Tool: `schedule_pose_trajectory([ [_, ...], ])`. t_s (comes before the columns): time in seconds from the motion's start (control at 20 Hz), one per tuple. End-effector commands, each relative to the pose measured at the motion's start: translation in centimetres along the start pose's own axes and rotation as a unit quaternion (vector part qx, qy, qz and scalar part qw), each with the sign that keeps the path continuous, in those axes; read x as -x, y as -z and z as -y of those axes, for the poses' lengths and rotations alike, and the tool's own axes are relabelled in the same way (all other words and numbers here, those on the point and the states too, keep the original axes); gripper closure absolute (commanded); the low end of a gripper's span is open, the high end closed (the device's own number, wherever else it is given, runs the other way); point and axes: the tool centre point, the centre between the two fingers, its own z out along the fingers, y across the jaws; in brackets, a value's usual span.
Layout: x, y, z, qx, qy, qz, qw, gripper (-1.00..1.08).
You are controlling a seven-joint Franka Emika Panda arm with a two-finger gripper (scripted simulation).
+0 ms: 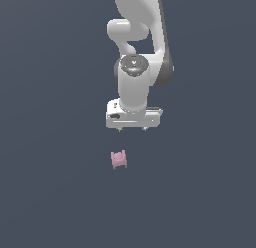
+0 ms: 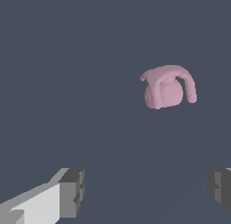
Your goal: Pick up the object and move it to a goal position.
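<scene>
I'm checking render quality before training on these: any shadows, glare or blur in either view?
Exterior view: flat, even light, no cast shadow under the pink piece, soft shading only on the white arm, edges slightly soft. Wrist view: no glare, the pink piece is sharp, the open gripper is cut off by the frame's edge.

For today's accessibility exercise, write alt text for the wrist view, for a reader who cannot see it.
A small pale pink rounded piece with an arched band over it lies on a plain dark blue-grey surface, untouched. In the foreground, the robot gripper is open, its two grey fingertips set wide apart and holding nothing.
</scene>
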Motion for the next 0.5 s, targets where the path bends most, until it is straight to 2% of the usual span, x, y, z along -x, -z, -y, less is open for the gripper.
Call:
schedule_pose_trajectory([
  [0.0, 0.0, 0.0, 0.0, 0.000, 0.000, 0.000, 1.0000, -0.92],
  [0.45, -0.9, 1.5, 1.9, -0.012, 0.012, -0.018, 0.9997, -0.92],
])
